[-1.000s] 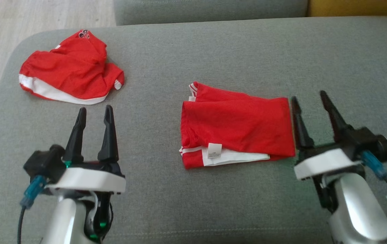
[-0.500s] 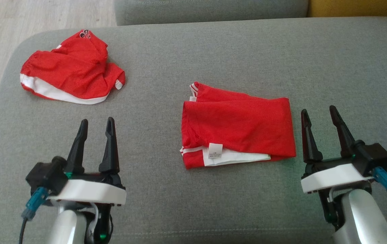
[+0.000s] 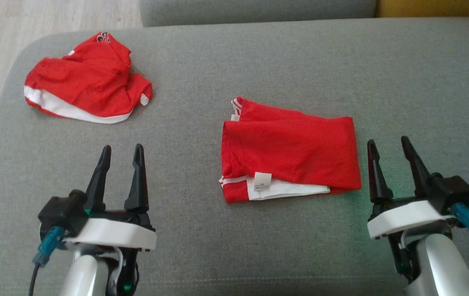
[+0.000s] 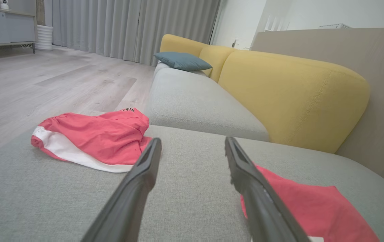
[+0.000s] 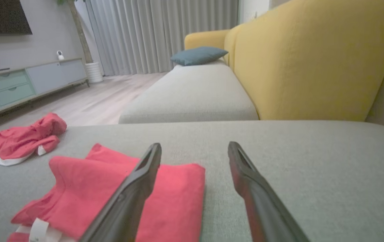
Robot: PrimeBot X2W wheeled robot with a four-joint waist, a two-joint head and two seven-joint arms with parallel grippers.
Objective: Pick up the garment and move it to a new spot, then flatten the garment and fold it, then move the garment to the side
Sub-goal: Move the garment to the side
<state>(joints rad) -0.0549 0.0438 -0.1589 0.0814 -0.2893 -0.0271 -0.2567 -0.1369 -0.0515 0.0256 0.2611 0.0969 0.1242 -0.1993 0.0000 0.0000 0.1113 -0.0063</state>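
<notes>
Once the right gripper has backed off the folded red shirt, fingers spread like the left gripper, seemingly only moving aside remains.

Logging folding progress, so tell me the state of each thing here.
Red folded garment with white label: folded flat on the grey fabric sofa seat, not held.
Red crumpled garment with white hem: bunched, unfolded.
Left gripper: open, empty.
Right gripper: open, empty.
</notes>
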